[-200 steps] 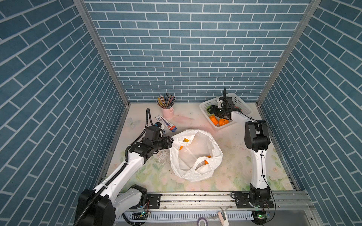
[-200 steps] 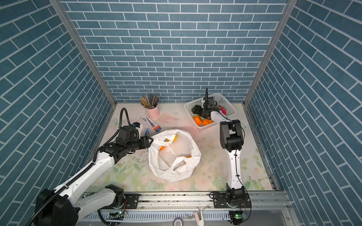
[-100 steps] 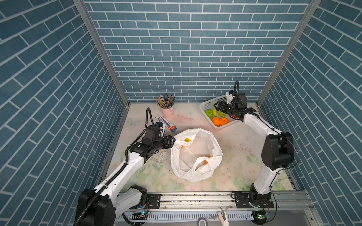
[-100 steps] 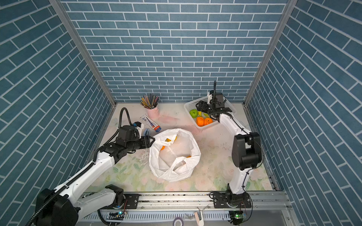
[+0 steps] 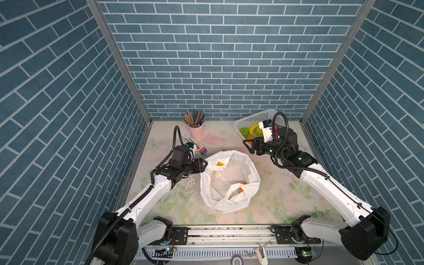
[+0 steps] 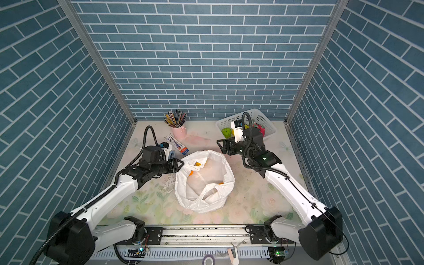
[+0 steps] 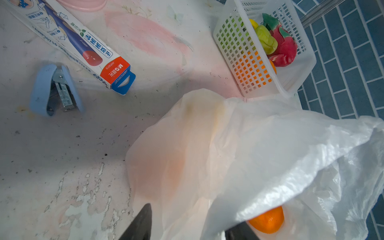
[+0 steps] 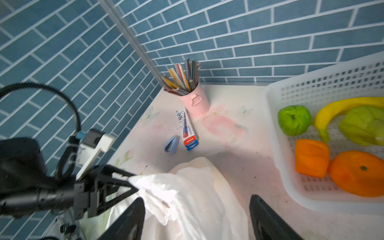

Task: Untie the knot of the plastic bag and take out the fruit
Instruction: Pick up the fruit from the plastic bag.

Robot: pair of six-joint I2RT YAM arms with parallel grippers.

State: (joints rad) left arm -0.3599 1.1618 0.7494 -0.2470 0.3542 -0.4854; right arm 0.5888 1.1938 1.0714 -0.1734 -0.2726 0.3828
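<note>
Thin, slippery bag (image 5: 229,183) suits pinching at its rim, which left claw (image 5: 204,164) straddles, grip unclear; right claw (image 5: 247,146) gapes empty.

From my seat the table (image 5: 275,199) shows a pale floral cover, gritty with dark specks and flaked just left of the plastic bag (image 5: 229,183). The bag sits about mid-table with its mouth gaping. A white perforated basket (image 5: 254,115) stands in the far right corner. At the far edge, left of centre, I see a pink cup (image 5: 196,132) of pencils. Just nearer lies a blue-and-white pencil carton (image 5: 195,146), with a light-blue stapler (image 7: 54,90) beside its near end, not touching it.
</note>
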